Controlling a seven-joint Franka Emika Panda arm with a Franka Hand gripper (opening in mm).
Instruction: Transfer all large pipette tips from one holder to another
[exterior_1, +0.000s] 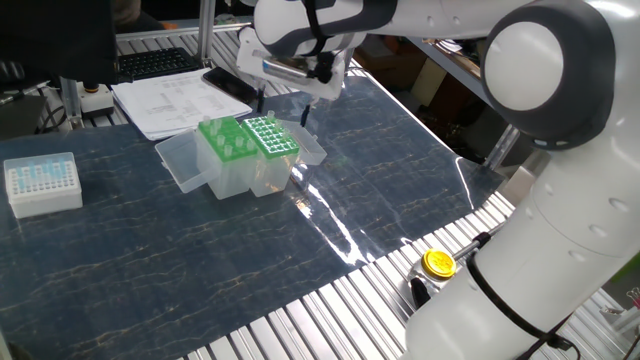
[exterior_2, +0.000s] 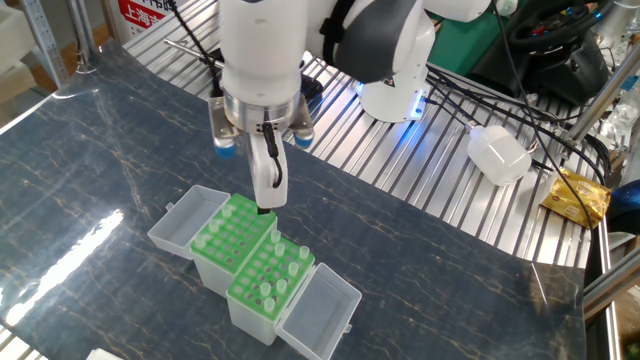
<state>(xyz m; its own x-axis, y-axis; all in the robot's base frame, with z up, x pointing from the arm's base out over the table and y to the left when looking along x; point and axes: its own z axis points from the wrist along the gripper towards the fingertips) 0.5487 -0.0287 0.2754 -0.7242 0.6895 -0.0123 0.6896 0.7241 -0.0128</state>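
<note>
The large pipette tips (exterior_2: 275, 274), slender clear plastic cones with round collars, stand in the holes of both green-topped clear plastic holders (exterior_2: 268, 279) that sit side by side with lids folded open, on the dark marbled mat (exterior_2: 120, 170) toward its far edge in one fixed view. One green-topped holder (exterior_2: 228, 228) appears mostly empty. The two-finger gripper (exterior_2: 265, 190) of the white arm hangs just above the seam between the two holders, fingers pointing straight down and spread wide apart. No tip is pinched between them; nothing clear shows below the fingertips.

By my judgement the step in hand is a reposition between holders, with most tips not yet transferred. The next move calls for lining up squarely over a single collar and descending vertically, since neighbouring tips stand near one another. A small white box of bluish tips (exterior_1: 41, 183) rests well apart near the mat's left edge.
</note>
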